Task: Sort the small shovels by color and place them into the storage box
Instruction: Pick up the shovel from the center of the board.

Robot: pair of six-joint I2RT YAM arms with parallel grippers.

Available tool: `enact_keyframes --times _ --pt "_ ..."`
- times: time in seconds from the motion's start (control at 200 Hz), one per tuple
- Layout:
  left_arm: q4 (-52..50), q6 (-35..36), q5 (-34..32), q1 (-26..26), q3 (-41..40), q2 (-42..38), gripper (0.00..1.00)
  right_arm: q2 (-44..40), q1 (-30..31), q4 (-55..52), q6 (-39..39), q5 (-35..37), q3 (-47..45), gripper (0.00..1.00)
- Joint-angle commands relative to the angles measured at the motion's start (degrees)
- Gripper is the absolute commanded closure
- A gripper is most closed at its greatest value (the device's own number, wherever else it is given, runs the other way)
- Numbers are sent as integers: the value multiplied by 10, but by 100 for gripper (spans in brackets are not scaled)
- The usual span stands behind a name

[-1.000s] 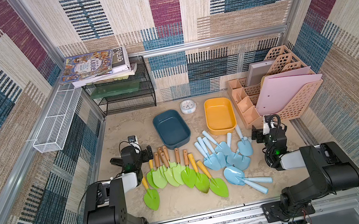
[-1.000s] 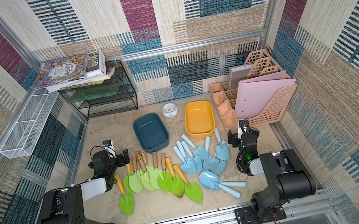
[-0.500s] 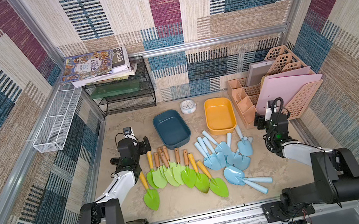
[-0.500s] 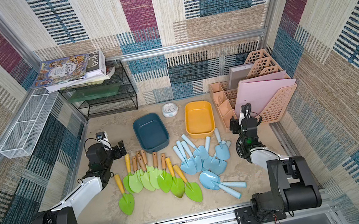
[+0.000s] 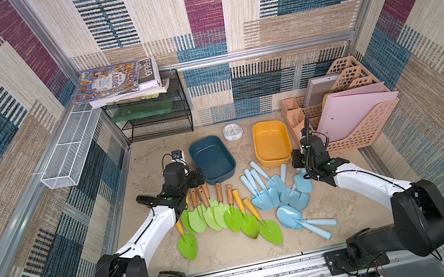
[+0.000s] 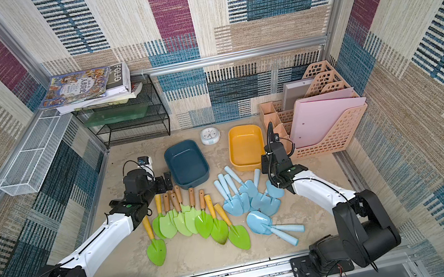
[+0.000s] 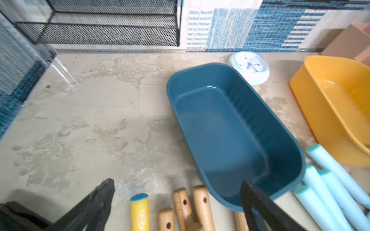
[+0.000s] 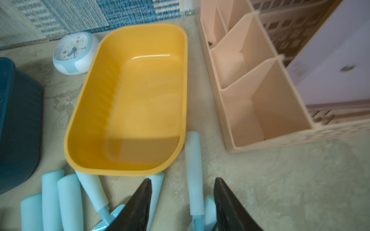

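While green shovels (image 5: pixel 221 213) and pale blue shovels (image 5: pixel 264 201) lie fanned on the desk (image 5: pixel 148 164) before a navy box (image 5: pixel 212 159) and a yellow box (image 5: pixel 272 142), the left pincer (image 7: pixel 176 182) gapes wide above wooden handles (image 7: pixel 202 204). The right pincer (image 8: pixel 183 180), half narrowed, straddles one blue handle (image 8: pixel 193 160) without touching it

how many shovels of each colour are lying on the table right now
green shovels: 10
pale blue shovels: 9
total: 19 (blades overlap, so one more could be hidden)
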Motion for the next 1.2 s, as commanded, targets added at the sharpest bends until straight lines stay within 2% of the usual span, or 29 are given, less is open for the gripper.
enact_keyframes --times 0.0,0.32,0.756,1.017,1.197 --pt "-18 -16 9 -3 7 6 2 20 5 -12 69 -71 -1 47" --pt "-21 12 -34 -9 -1 -2 1 104 20 13 98 -107 16 47" --pt "-41 8 -43 -8 16 14 1 171 46 10 107 -85 39 50" --pt "-47 8 -36 -8 16 6 0 178 54 16 117 -54 21 60" --pt "-47 9 -39 -9 15 4 0 178 58 11 114 -43 18 77"
